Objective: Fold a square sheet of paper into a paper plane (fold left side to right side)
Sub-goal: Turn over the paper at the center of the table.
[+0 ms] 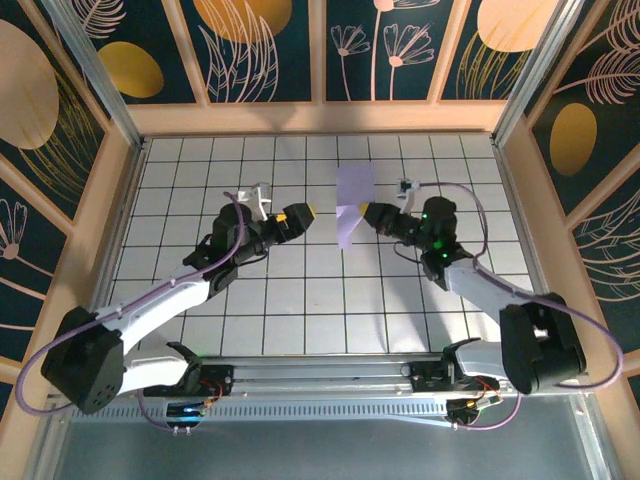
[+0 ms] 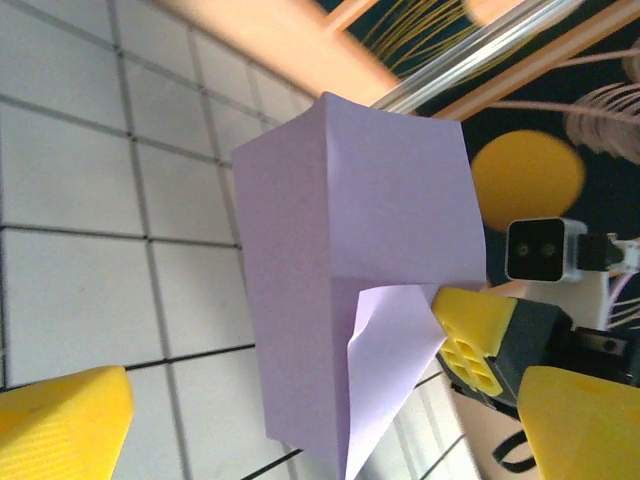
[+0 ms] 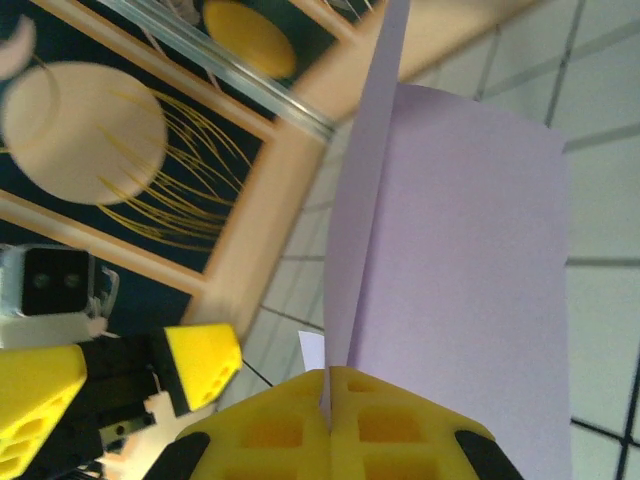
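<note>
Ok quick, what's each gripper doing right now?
Left gripper: open, holding nothing.
Right gripper: closed on the paper.

White-and-black arms [image 1: 160, 305]; purple cables [image 1: 236, 215]; yellow claw fingers [image 3: 270, 430]; green lights [image 1: 437, 243]

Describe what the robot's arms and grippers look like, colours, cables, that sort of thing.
The left arm and right arm are black at the joints with white links. The left gripper and right gripper have yellow fingers on black mounts. A purple cable trails along each arm, a white camera box sits at each wrist, and green lights glow on the right arm.
</note>
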You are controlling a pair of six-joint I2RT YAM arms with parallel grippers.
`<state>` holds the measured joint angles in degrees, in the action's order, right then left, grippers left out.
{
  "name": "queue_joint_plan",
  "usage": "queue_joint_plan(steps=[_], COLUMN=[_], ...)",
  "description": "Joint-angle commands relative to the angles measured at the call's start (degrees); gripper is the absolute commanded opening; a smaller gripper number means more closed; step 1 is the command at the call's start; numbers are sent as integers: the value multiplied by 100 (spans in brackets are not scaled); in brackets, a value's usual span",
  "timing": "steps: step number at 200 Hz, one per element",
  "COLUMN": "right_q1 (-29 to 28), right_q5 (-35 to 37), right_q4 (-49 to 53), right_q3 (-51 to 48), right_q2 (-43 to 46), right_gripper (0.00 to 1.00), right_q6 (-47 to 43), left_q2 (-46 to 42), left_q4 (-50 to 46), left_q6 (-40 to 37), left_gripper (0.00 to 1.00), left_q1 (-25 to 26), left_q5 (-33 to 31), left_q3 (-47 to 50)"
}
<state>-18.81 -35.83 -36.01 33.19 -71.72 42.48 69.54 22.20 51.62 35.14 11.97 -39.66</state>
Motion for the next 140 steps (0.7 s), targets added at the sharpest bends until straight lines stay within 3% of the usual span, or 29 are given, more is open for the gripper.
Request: queue_joint_plan(steps=[1,30,53,111,140], right_q1=[187,206,150,-196,-341], right_q5=[-483,-921,-1148,-1198,-1181], right_q4=[-412,-1049,-1717,-2308,-2397], right_q3=[233,407,426,513,548], right_q2=[453,634,583,244,102], right_gripper=[0,0,0,0,0], right_q6=[316,917,1422,1740,1749], left_q2=[-104,393,852,1344,1540], left_q4=[1368,3013,4032,4304,4595], left_q6=[256,1011,1539,1683,1830], left_gripper=[99,99,99,98,88], left_q1=[-24,-24,-18,203,301], left_q5=[618,1829,2266,2496,2500], left_q3=[188,221,195,2,-37])
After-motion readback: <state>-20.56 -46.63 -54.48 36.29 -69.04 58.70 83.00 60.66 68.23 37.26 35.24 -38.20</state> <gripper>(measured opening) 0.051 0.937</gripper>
